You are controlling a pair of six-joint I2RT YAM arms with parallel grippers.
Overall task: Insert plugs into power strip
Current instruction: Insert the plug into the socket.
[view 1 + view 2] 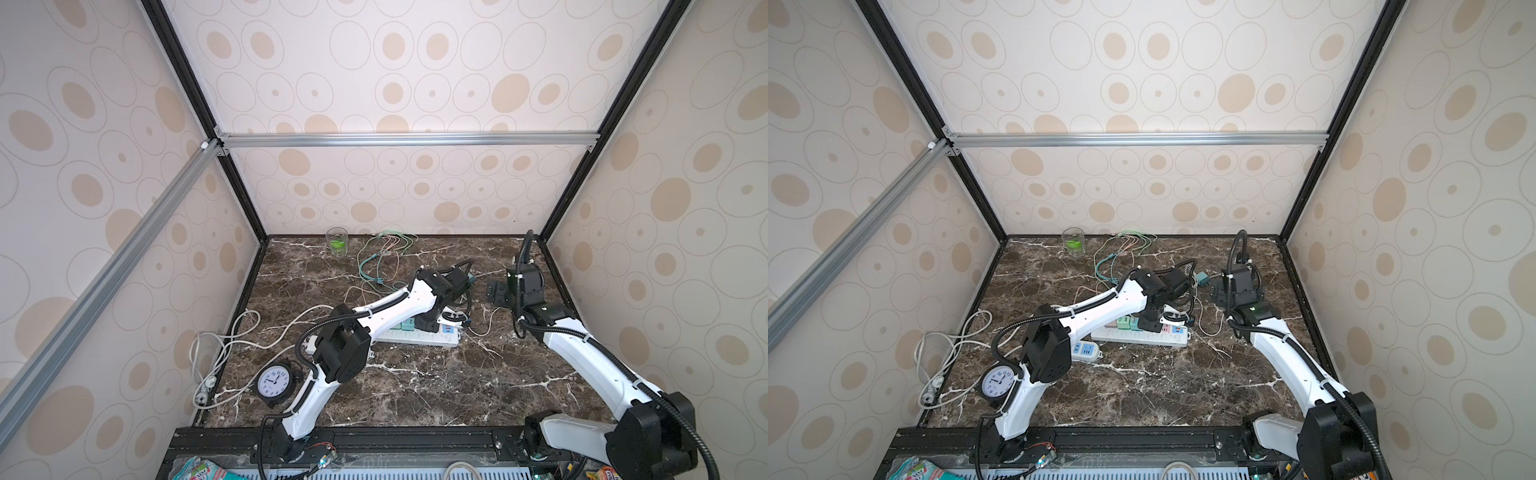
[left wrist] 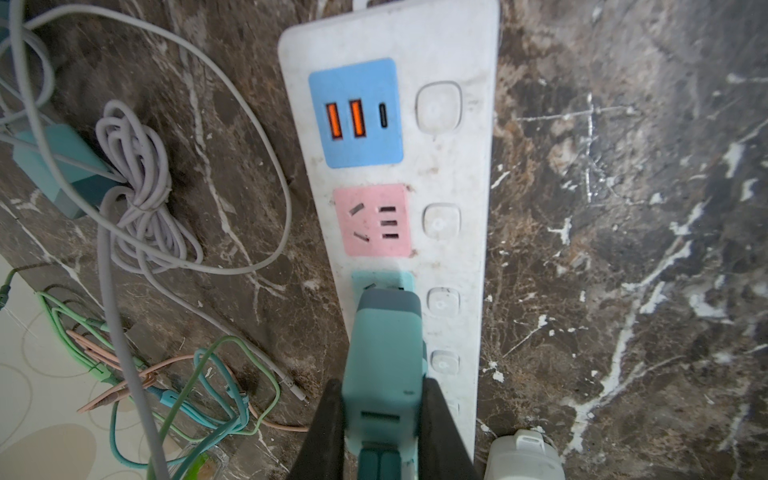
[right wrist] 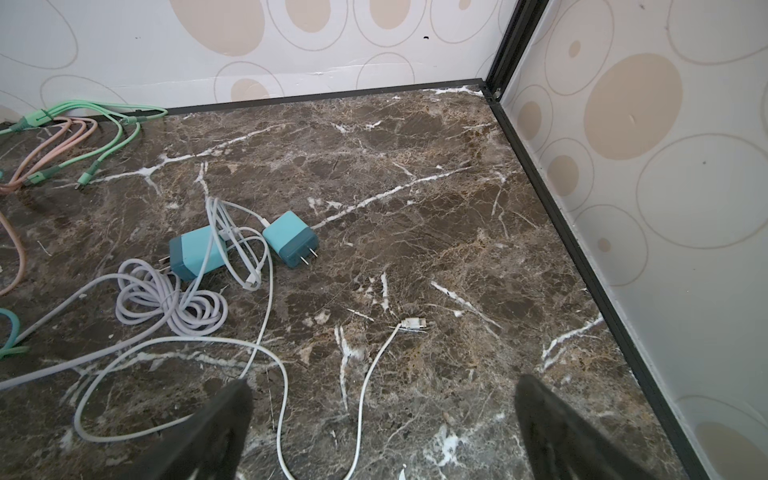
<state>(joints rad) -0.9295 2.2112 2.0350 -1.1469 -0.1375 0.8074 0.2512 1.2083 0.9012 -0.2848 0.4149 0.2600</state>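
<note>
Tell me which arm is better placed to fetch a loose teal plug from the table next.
Right. The right fingers hang open near two loose teal plugs; the left fingers are shut on a plug at the power strip.

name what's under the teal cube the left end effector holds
A mint socket panel of the white plastic power strip, only its edge showing; prongs and the rest are covered.
</note>
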